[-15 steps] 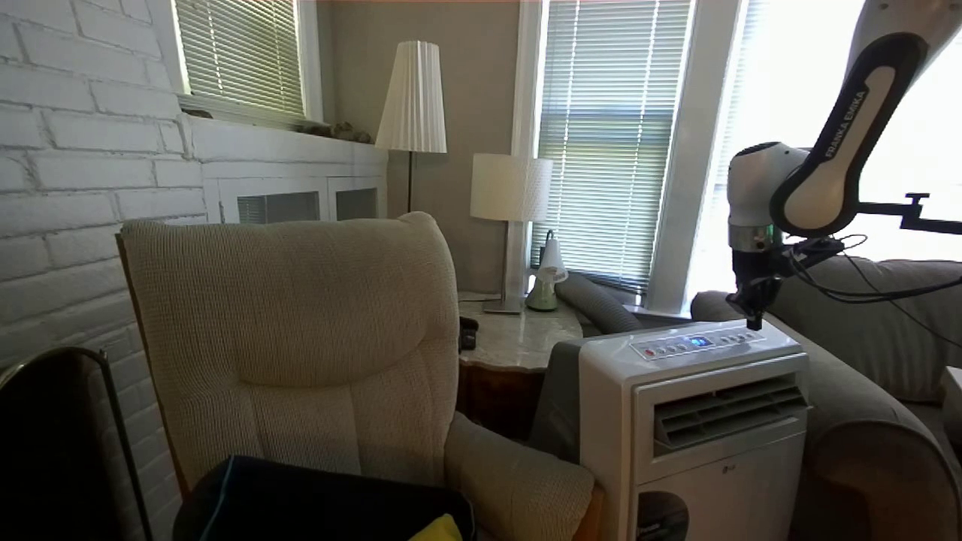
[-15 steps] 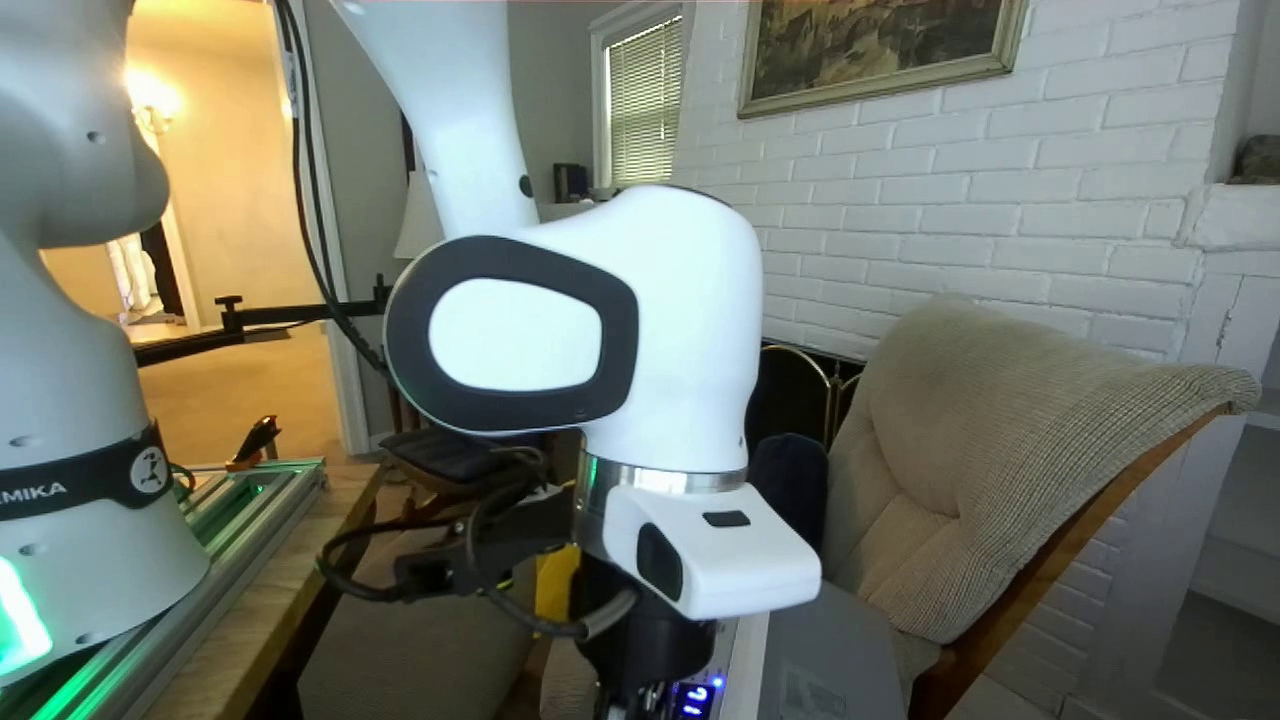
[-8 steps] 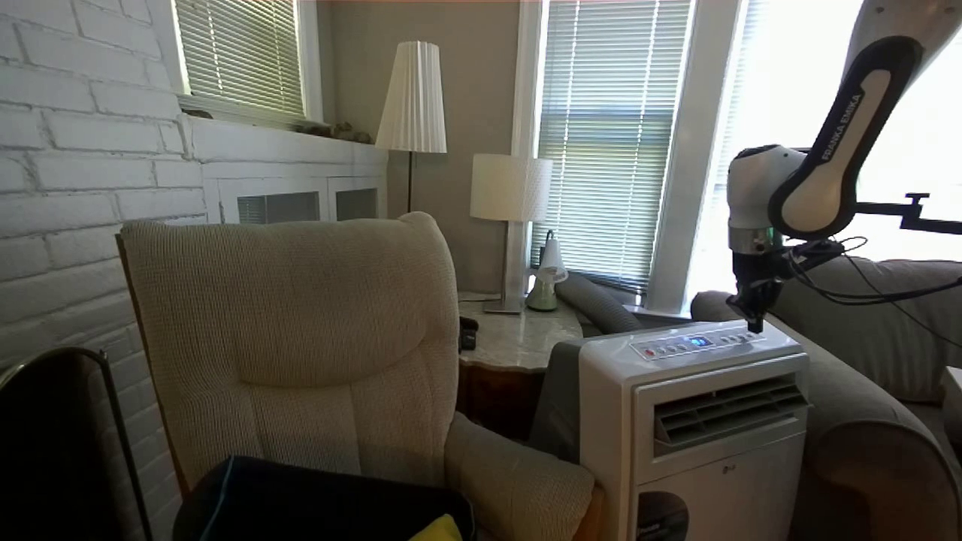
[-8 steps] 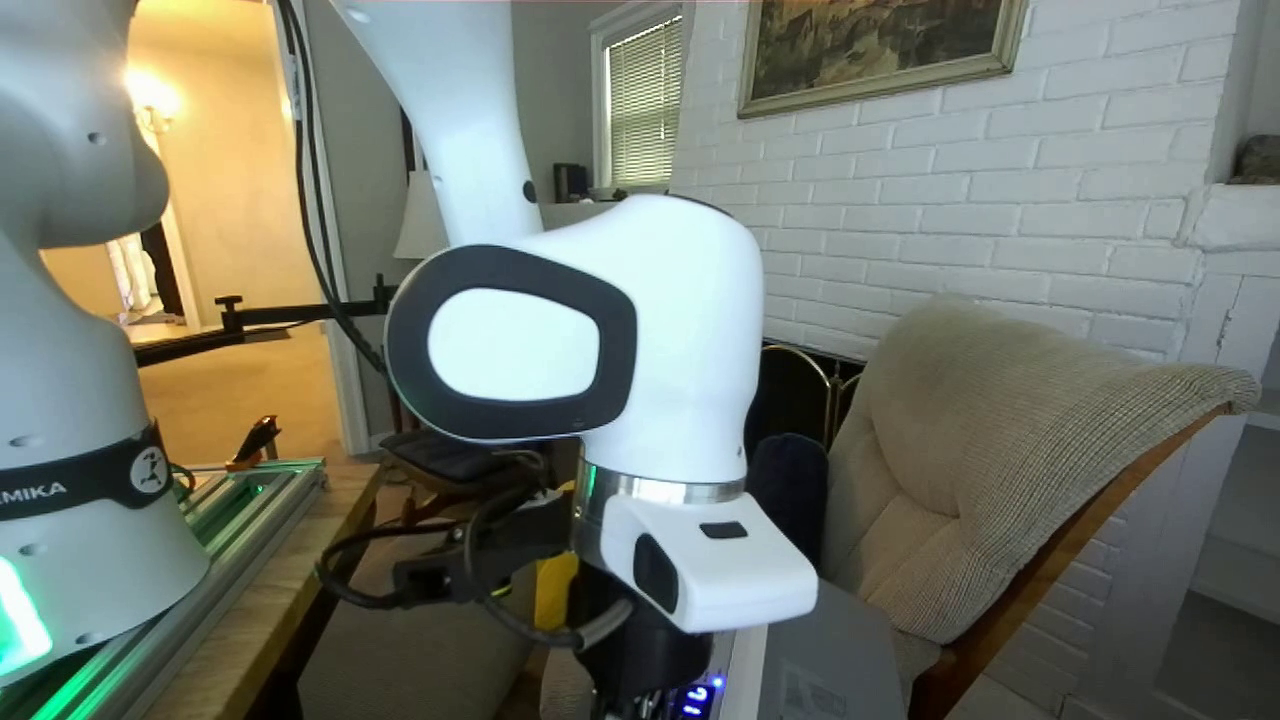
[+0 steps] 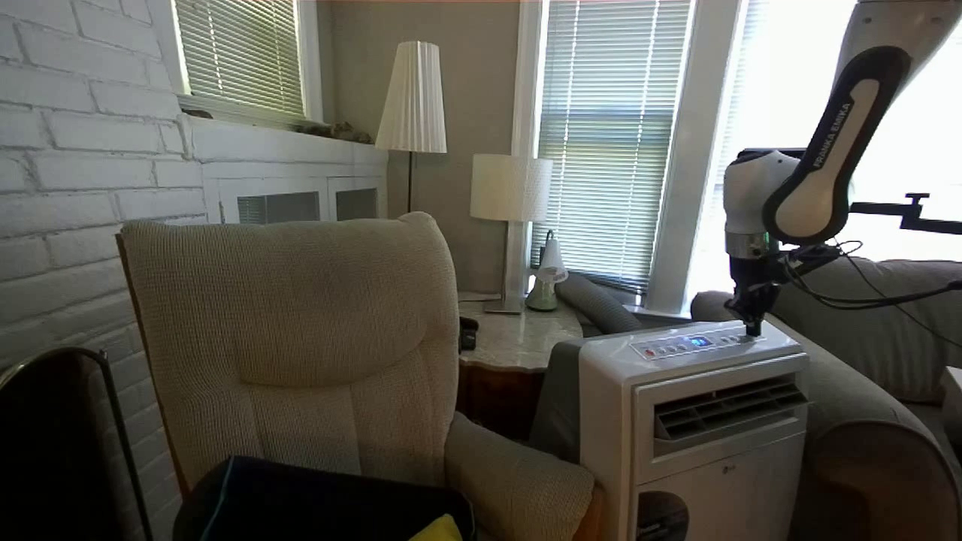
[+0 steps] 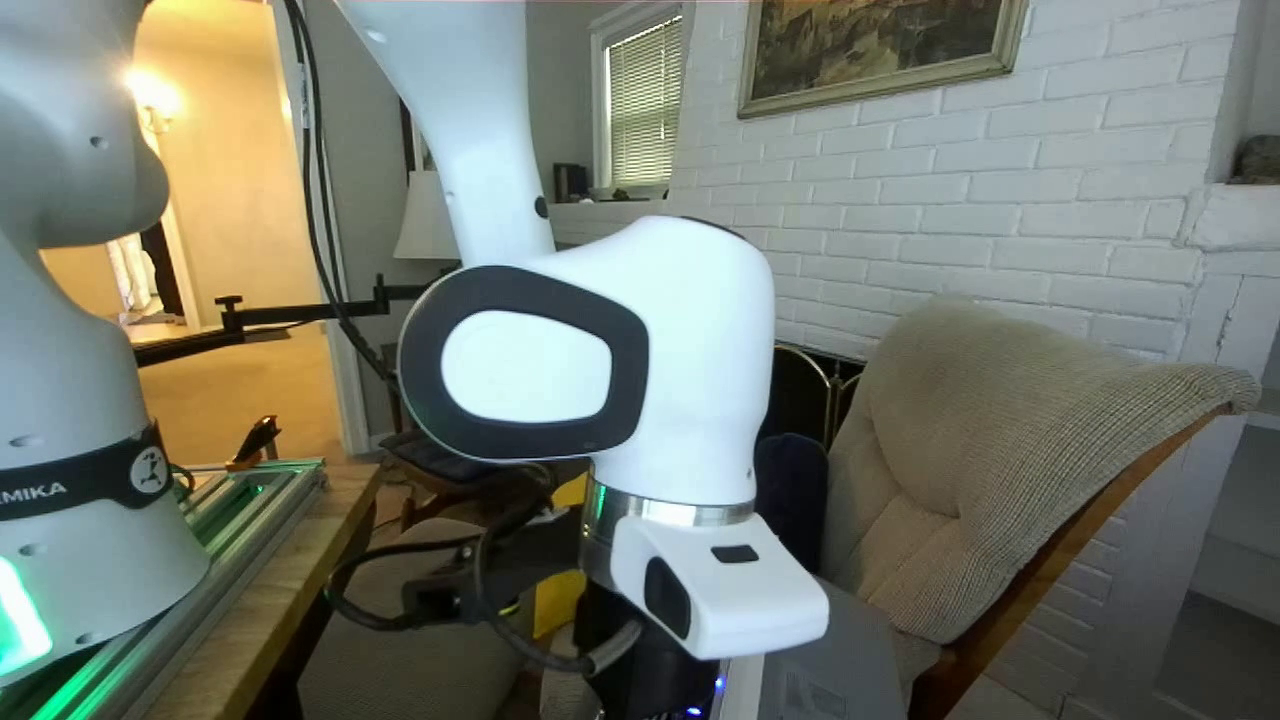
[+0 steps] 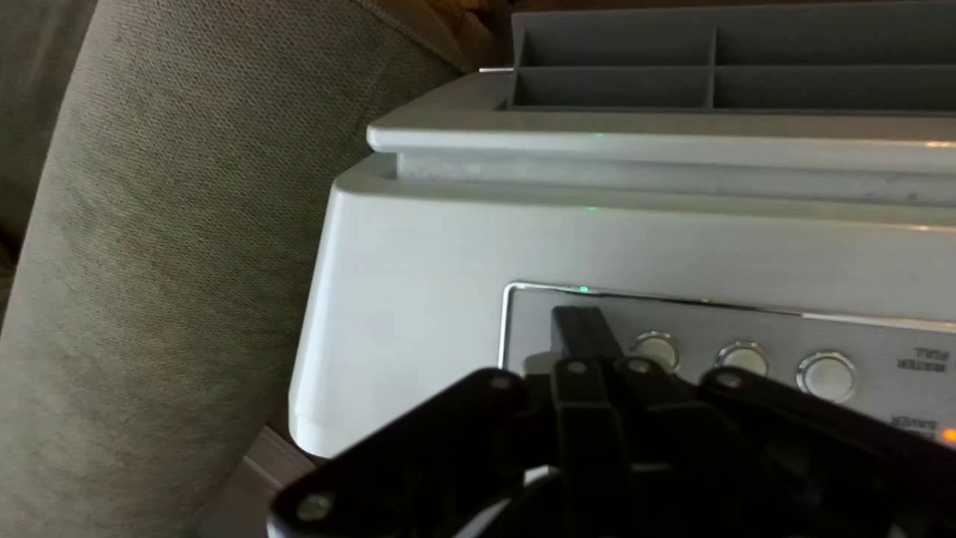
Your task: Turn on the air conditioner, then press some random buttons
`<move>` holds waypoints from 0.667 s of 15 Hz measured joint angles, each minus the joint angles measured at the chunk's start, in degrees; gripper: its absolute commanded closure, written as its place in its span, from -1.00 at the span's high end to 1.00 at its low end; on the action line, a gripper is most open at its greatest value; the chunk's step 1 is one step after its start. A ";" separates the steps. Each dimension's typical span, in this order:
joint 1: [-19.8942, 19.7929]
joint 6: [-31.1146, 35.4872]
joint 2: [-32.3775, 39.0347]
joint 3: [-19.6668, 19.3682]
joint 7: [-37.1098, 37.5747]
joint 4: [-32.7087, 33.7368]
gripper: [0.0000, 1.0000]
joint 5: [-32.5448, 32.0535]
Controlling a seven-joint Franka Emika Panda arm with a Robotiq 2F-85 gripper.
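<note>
The white air conditioner [image 5: 721, 488] stands between the beige armchair and the sofa; it also shows in the wrist view [image 7: 418, 269] and partly in an exterior view [image 6: 840, 650]. Its top panel has a lit blue display [image 5: 700, 342] and a row of buttons [image 5: 669, 349]. Several round buttons [image 7: 743, 359] show in the wrist view. My gripper [image 7: 586, 321] is shut and empty, pointing down at the panel's end by the sofa, beside the endmost visible button. In an exterior view the fingertips [image 5: 753, 330] meet the panel; whether they press is unclear. The fingers hide what lies under them.
The sofa arm [image 7: 202, 224] stands close beside the unit. The beige armchair [image 5: 301, 338] is on its other side. A slatted vent [image 7: 635, 67] juts out at the unit's front. A side table [image 5: 518, 338] with lamps stands behind. Cables [image 6: 480, 600] hang from the wrist.
My gripper has moved down onto the panel, shifting very slightly sideways. In an exterior view the wrist now hides most of the lit display. The gripper stays shut in view.
</note>
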 measured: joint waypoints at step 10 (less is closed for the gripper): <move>0.11 -1.12 0.24 0.10 -1.57 0.64 -1.00 1.41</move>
